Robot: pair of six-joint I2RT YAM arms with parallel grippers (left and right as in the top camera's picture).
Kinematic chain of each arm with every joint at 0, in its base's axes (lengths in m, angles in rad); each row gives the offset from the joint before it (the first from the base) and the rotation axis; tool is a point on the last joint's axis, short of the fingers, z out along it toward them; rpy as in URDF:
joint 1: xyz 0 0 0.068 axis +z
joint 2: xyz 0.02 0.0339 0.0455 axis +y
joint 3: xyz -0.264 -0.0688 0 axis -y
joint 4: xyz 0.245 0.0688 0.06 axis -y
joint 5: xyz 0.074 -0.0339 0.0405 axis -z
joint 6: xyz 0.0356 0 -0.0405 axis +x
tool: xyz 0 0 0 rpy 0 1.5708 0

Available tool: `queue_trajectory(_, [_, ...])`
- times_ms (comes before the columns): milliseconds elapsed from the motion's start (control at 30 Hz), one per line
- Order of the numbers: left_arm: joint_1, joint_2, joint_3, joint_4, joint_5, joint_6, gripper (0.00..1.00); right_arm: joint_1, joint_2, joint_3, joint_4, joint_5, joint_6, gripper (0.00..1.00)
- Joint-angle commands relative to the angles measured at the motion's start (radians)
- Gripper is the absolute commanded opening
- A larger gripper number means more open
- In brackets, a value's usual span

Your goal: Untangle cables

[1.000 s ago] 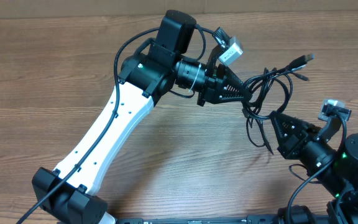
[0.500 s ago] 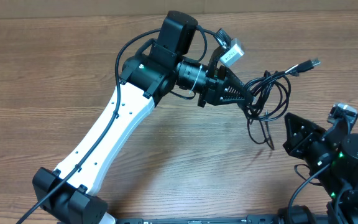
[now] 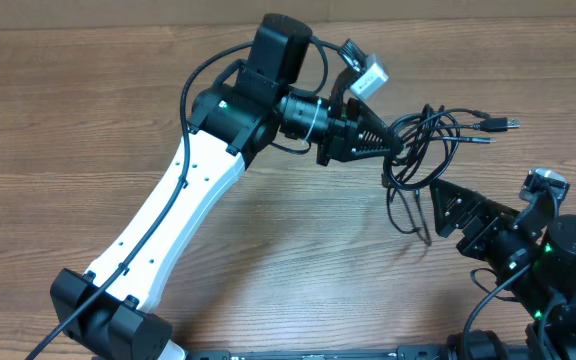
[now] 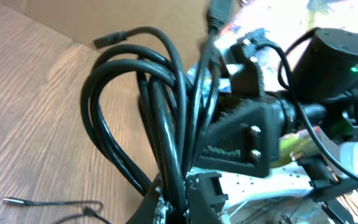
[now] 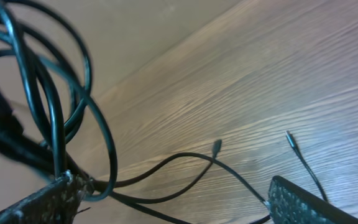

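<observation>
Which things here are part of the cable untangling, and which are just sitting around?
Job: cables; left gripper, jaws shut on them; right gripper, jaws open.
Just there: wooden table; left arm's own wiring.

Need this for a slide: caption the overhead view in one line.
Left claw clamps the tangled black cables over a wooden table, right claw open nearby.
</observation>
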Motion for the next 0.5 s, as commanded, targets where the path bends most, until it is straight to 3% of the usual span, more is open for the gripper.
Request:
queue_trajectory(0, [-0.008, -0.026, 0.023, 0.04, 0.034, -0.037, 0.04, 0.002, -0.007, 0.022, 0.033, -0.104, -0.001, 0.96])
queue_trajectory(467, [0.015, -0.026, 0.023, 0.113, -0.069, -0.145, 0.04, 0.002, -0.007, 0.022, -0.033, -0.208, 0.0, 0.93])
